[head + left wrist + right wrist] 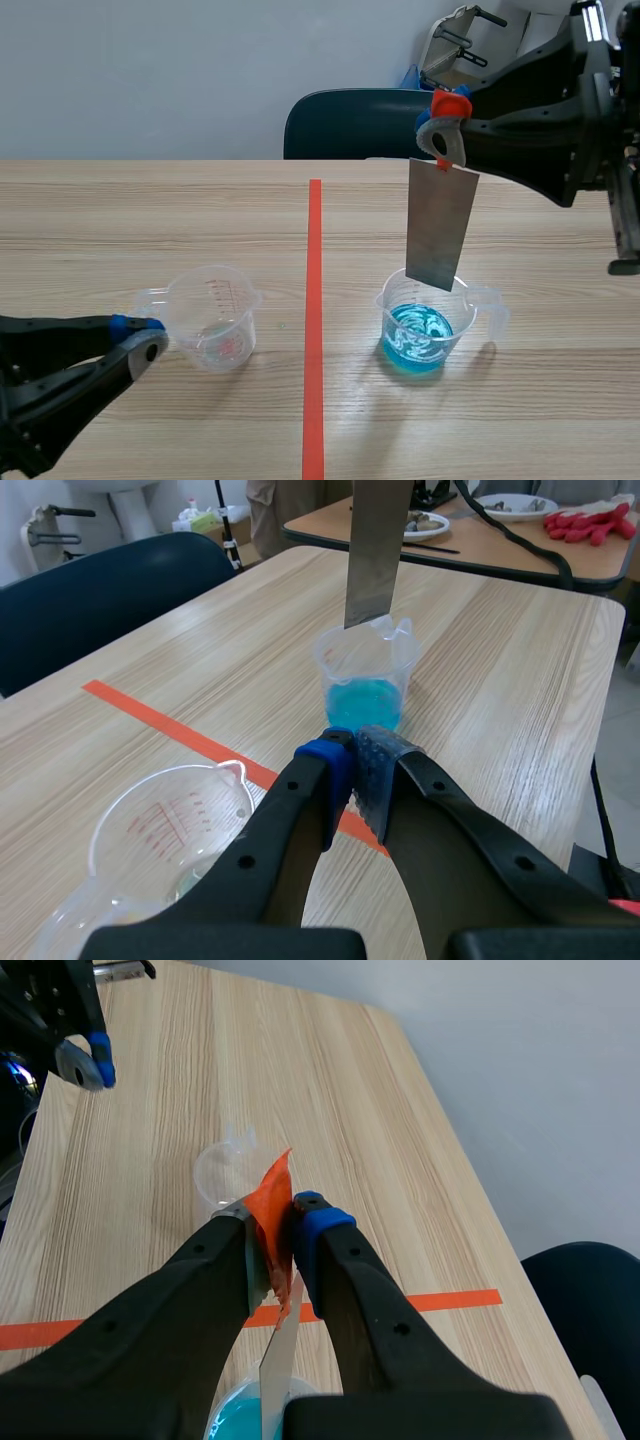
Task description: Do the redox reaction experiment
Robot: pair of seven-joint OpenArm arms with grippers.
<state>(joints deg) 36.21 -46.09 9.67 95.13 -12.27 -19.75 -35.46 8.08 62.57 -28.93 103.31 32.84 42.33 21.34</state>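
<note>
Clamped in the right gripper (446, 137) by its orange-tipped upper end: a grey metal strip (441, 225). Long axis near upright, tilted slightly, lower end pointing down over the rim of the cup of blue liquid (425, 328) on the table (150, 220). Possibly just inside the rim, though clear of the liquid (hard to judge from any view). Seen edge-on past the right wrist, lower end cut off. Left gripper (150, 338) pressed together on nothing, raised well above the table, near the handle of the clear measuring cup (213, 315); contents hard to make out.
</note>
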